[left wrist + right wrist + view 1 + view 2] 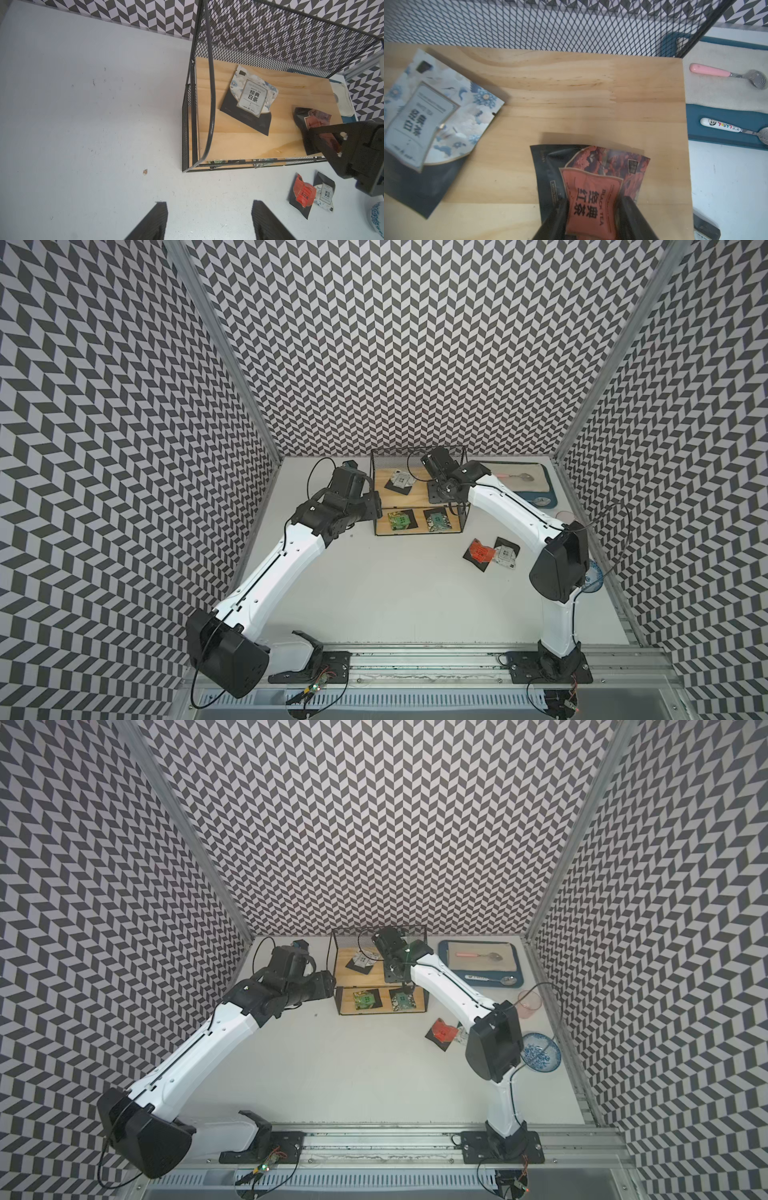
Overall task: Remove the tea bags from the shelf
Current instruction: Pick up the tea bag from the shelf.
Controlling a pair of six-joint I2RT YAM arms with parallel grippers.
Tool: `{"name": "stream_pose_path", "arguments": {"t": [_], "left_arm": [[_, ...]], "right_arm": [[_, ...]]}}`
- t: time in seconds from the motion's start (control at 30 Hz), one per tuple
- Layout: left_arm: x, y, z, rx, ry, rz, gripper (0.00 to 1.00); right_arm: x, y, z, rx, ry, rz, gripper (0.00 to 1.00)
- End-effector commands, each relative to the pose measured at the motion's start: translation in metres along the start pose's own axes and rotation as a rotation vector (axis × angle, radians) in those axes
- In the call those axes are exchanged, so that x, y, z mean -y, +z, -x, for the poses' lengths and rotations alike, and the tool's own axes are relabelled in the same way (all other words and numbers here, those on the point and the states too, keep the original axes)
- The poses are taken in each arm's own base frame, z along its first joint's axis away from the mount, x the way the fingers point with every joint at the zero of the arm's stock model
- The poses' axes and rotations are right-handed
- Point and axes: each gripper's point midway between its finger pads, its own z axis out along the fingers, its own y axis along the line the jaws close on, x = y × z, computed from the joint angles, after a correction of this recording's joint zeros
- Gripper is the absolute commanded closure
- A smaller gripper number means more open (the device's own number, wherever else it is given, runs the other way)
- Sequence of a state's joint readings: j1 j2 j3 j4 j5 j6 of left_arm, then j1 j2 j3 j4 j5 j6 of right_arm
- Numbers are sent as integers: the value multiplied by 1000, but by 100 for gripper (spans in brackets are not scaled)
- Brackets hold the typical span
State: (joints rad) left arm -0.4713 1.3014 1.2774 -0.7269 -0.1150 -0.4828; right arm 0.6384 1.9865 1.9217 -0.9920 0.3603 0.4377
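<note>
The shelf (pixel 417 495) is a black wire rack with two wooden boards. On its top board (pixel 571 93) lies a white tea bag (pixel 425 116), also seen in the left wrist view (pixel 251 97). My right gripper (pixel 593 200) reaches down over the top board and is closing around an orange-red tea bag (pixel 589 187), not yet pinched between the fingers. Two green tea bags (pixel 398 520) (pixel 436 520) lie on the lower board. An orange-red tea bag (pixel 480 551) and a white one (pixel 506 554) lie on the table. My left gripper (pixel 209 203) hangs open over bare table left of the shelf.
A blue tray (pixel 515 965) with beige cloth and two spoons sits right of the shelf. A pink cup (pixel 528 1002) and a blue patterned bowl (pixel 540 1052) stand near the right wall. The wire frame and mesh back enclose the top board.
</note>
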Motion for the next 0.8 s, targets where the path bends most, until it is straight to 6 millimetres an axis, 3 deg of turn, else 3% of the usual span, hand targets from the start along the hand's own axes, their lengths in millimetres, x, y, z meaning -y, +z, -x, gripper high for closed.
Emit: {"name": "stream_pose_path", "arguments": {"t": [0.0, 0.2, 0.53, 0.77], "left_arm": [[5, -7, 8, 31, 17, -14, 31], [3, -8, 8, 36, 14, -8, 31], [0, -23, 11, 72, -6, -11, 31], [0, -23, 10, 70, -7, -14, 31]], "right_arm": [[2, 8, -6, -23, -13, -26, 65], [0, -11, 10, 46, 2, -5, 77], [2, -61, 40, 180, 51, 71, 80], [18, -97, 51, 250, 104, 83, 80]]}}
